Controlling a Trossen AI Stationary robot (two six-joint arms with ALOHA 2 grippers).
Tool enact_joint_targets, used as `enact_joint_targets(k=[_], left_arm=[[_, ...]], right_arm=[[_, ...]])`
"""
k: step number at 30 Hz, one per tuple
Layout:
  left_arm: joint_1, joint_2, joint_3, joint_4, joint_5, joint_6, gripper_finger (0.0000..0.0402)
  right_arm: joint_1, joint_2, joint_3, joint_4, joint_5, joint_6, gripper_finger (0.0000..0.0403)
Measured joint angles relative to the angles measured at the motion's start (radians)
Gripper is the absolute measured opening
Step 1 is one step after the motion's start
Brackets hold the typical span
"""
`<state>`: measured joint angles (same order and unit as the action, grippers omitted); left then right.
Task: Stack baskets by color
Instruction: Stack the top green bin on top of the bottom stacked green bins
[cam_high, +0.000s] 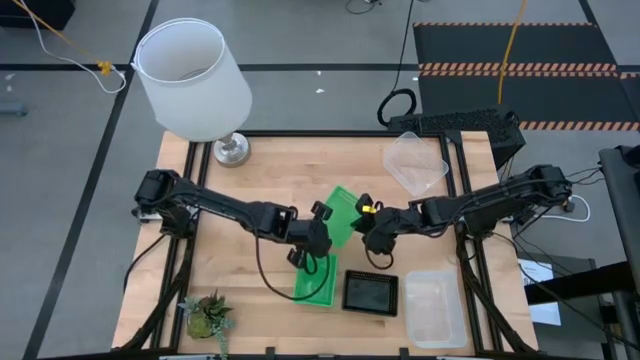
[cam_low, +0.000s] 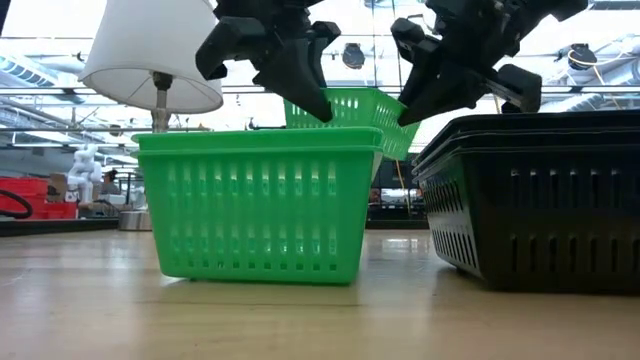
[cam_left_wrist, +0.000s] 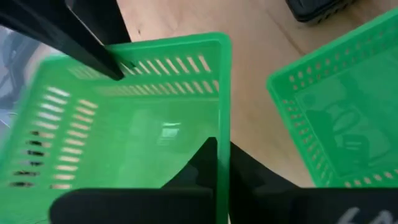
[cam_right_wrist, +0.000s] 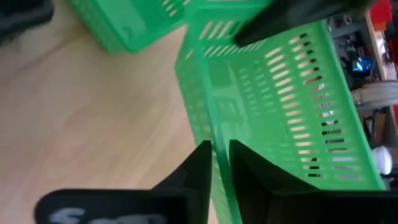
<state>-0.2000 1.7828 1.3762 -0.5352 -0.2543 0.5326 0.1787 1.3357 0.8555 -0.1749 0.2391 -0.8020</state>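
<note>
A bright green basket (cam_high: 343, 212) hangs tilted above the table's middle, held between both grippers. My left gripper (cam_left_wrist: 222, 163) is shut on its left-hand wall and my right gripper (cam_right_wrist: 220, 163) on its right-hand wall. In the low view the held basket (cam_low: 352, 108) shows behind a second green basket (cam_low: 260, 200), with the left gripper (cam_low: 318, 100) and the right gripper (cam_low: 408, 112) at its sides. The second green basket (cam_high: 318, 282) rests bottom-down on the table near the front, with a black basket (cam_high: 370, 292) beside it. My left gripper straddles one slotted wall of the held basket at its rim (cam_left_wrist: 224, 124), one finger inside and one outside. The fingers slant down from the table's left. The basket is lifted clear and tilted. My right gripper straddles the opposite wall at its rim (cam_right_wrist: 205, 118), one finger inside the basket and one outside. The fingers slant down from the table's right. The basket hangs clear of the table between the two grippers.
A white lamp (cam_high: 195, 80) stands at the far left and a small potted plant (cam_high: 207, 315) at the near left. One clear basket (cam_high: 415, 162) lies at the far right, another (cam_high: 432, 307) at the near right beside the black basket.
</note>
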Motion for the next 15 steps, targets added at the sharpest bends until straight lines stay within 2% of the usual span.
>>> enact_joint_targets(k=[4,11,15], left_arm=[[-0.012,-0.002,0.0,-0.013,-0.005,-0.052,0.0015],[-0.063,-0.019,0.01,-0.03,-0.015,-0.236,0.0005],[-0.115,-0.03,0.01,-0.038,-0.011,-0.352,0.0013]], right_arm=[[0.008,-0.001,0.0,0.052,0.004,0.066,0.0081],[0.095,-0.05,-0.001,0.197,0.156,0.198,0.0164],[0.148,-0.124,-0.001,0.194,0.178,0.24,0.021]])
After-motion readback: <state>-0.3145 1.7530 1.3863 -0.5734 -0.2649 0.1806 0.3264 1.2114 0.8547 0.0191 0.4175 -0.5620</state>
